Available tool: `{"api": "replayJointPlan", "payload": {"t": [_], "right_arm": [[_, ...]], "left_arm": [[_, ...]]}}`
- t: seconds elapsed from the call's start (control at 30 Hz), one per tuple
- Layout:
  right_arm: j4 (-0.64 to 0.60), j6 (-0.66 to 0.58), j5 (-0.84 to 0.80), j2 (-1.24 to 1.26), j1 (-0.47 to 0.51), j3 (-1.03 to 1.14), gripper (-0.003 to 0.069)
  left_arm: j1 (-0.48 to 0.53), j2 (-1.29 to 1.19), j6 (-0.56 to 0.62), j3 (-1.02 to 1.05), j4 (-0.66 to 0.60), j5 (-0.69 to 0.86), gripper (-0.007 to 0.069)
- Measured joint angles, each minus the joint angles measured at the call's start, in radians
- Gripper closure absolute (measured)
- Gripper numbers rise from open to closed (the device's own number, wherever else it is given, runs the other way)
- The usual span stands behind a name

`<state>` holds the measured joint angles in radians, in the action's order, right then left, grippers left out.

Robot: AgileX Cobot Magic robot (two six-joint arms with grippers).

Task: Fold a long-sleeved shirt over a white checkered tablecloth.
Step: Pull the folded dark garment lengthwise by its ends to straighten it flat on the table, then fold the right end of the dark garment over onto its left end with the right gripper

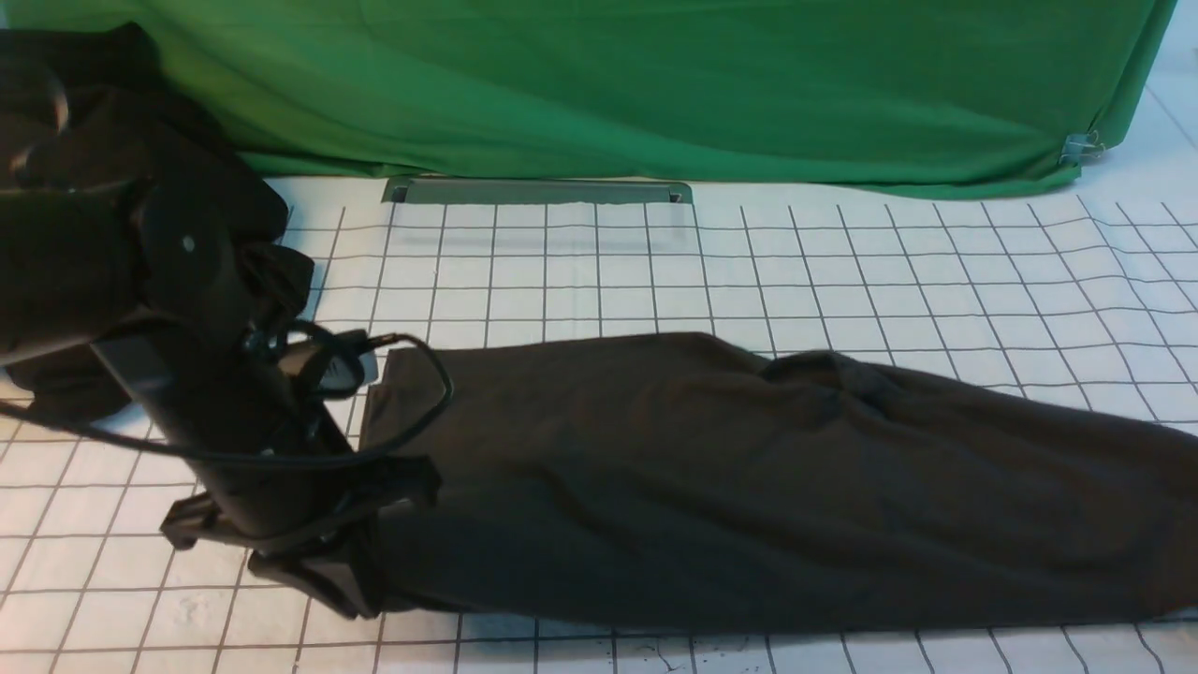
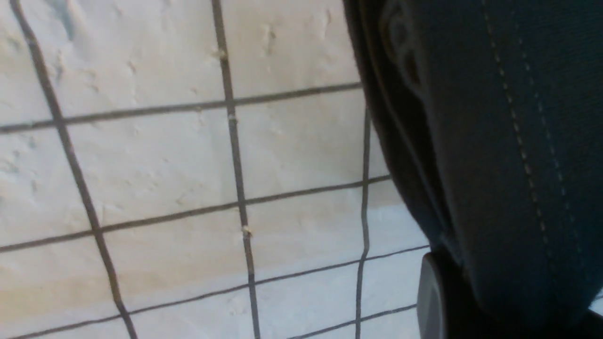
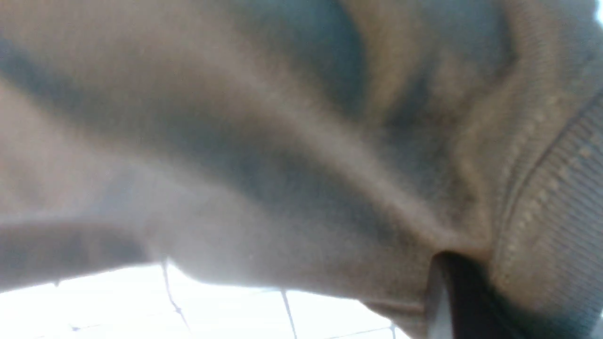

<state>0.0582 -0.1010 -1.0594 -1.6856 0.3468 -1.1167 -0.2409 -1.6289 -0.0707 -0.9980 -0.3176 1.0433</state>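
Observation:
The long-sleeved shirt [image 1: 749, 487], dark charcoal, lies as a long band across the white checkered tablecloth [image 1: 842, 271] and runs off the right edge of the front view. My left gripper [image 1: 360, 576] is at the shirt's left end, shut on the stitched hem. In the left wrist view the hem fabric [image 2: 494, 141] bunches over one finger [image 2: 426, 296] above the tablecloth [image 2: 165, 165]. My right arm is outside the front view. In the right wrist view the shirt [image 3: 282, 141] fills the picture, pinched beside a finger [image 3: 440, 306] near a ribbed edge.
A green cloth [image 1: 655, 84] hangs along the back, held by a clip [image 1: 1081, 148] at the right. A grey slot [image 1: 538, 192] sits at the tablecloth's far edge. A black cable [image 1: 426, 374] loops from my left arm over the shirt's corner.

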Motion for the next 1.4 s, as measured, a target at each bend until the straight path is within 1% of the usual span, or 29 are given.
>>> {"api": "replayJointPlan", "payload": {"t": [0.13,0.3,0.33,0.4,0.43,0.47,0.5,0.53,0.67,0.8,0.87,1.0,1.03,1.07,1.1,1.13,1.17,1.2,1.23,1.27,1.3,1.33,1.4], "right_arm": [[0.028,0.026,0.034,0.020,0.000,0.026,0.0637],[0.054,0.033,0.048,0.020,0.000,0.026,0.0637],[0.082,0.051,0.048,0.020,0.000,0.026,0.0637],[0.113,0.071,0.049,0.021,0.009,0.026,0.0637],[0.115,0.075,0.049,0.021,0.011,0.026,0.0637],[0.130,0.101,0.049,0.022,0.038,0.026,0.0637],[0.133,0.101,0.049,0.023,0.042,0.026,0.0637],[0.137,0.114,0.050,0.027,0.072,0.026,0.0637],[0.123,0.125,0.028,0.029,0.132,-0.019,0.0637],[0.083,0.110,-0.022,0.051,0.122,-0.100,0.0637],[0.074,0.110,-0.042,0.070,0.101,-0.131,0.0637],[0.067,0.137,-0.062,0.154,0.028,-0.179,0.0637],[0.066,0.146,-0.066,0.179,0.008,-0.183,0.0637],[0.066,0.152,-0.068,0.194,-0.004,-0.184,0.0637],[0.066,0.158,-0.071,0.215,-0.018,-0.184,0.0637],[0.066,0.159,-0.071,0.215,-0.021,-0.184,0.0637],[0.063,0.161,-0.073,0.236,-0.037,-0.184,0.0637],[0.061,0.162,-0.073,0.240,-0.040,-0.184,0.0637],[0.043,0.163,-0.079,0.259,-0.054,-0.184,0.0637],[0.028,0.163,-0.084,0.267,-0.057,-0.184,0.0637],[0.025,0.163,-0.085,0.271,-0.057,-0.184,0.0637],[0.000,0.161,-0.092,0.286,-0.062,-0.184,0.0637],[-0.034,0.159,-0.105,0.312,-0.074,-0.184,0.0637]], "left_arm": [[0.000,-0.002,0.001,0.021,0.000,-0.033,0.0534],[0.000,-0.007,0.003,0.004,0.009,-0.067,0.0397],[0.000,-0.007,0.003,-0.025,0.014,-0.066,0.0344],[0.000,-0.007,0.003,-0.063,0.016,-0.049,0.0287],[0.000,-0.007,0.003,-0.074,0.016,-0.046,0.0287],[0.000,-0.007,0.014,-0.122,0.016,-0.009,0.0232],[0.000,-0.007,0.014,-0.127,0.016,-0.004,0.0232],[0.001,-0.007,0.023,-0.174,0.016,0.031,0.0196],[0.001,-0.007,0.031,-0.255,0.024,0.082,0.0146],[0.001,-0.007,0.039,-0.284,0.027,0.069,0.0141],[0.001,-0.008,0.041,-0.286,0.018,0.063,0.0147],[-0.011,-0.031,0.092,-0.287,-0.076,0.058,0.0227],[-0.028,-0.048,0.107,-0.285,-0.098,0.054,0.0290],[-0.037,-0.057,0.109,-0.281,-0.104,0.048,0.0307],[-0.058,-0.079,0.116,-0.274,-0.108,0.033,0.0375],[-0.065,-0.083,0.116,-0.270,-0.108,0.030,0.0385],[-0.086,-0.108,0.121,-0.258,-0.108,0.005,0.0456],[-0.093,-0.116,0.123,-0.254,-0.107,-0.002,0.0475],[-0.121,-0.156,0.125,-0.239,-0.102,-0.033,0.0547],[-0.130,-0.175,0.126,-0.238,-0.098,-0.042,0.0581],[-0.131,-0.185,0.126,-0.238,-0.097,-0.043,0.0586],[-0.137,-0.212,0.126,-0.236,-0.094,-0.051,0.0610],[-0.139,-0.258,0.126,-0.236,-0.086,-0.061,0.0623]]}}
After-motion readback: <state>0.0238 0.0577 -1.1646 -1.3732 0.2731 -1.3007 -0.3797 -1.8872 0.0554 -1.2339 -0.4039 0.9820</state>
